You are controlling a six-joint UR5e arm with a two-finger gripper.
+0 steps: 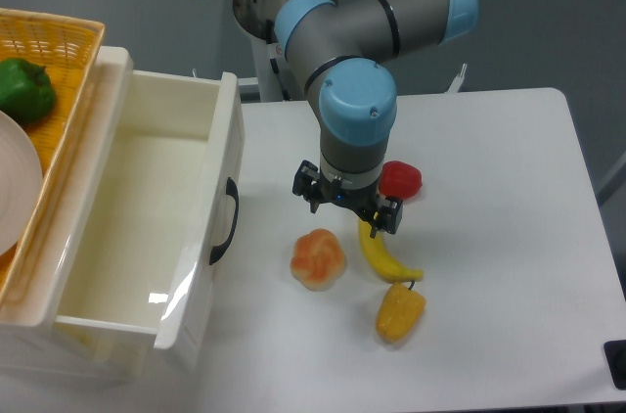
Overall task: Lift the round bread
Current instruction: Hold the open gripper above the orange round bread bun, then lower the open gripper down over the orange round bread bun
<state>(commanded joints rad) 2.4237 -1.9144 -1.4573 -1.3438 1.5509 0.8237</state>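
round bread point(319, 259): on table, just below-left of gripper point(347, 203), apart | banana point(383, 256): right of bread | claw: grip state unclear

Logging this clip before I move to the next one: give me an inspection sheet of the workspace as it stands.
Surface: white table, no spills seen.
Job's things: round bread lies on the table, free, in front of the open drawer.
Clutter: banana, yellow-orange pepper, red piece partly behind the arm; green pepper and white plate in the wicker basket.
Grippers: hand hangs above the table, to the right of and behind the bread, not touching it; jaw state not readable.
Cables: nothing seen.
Surroundings: grey wall, dark object at the table's right edge.
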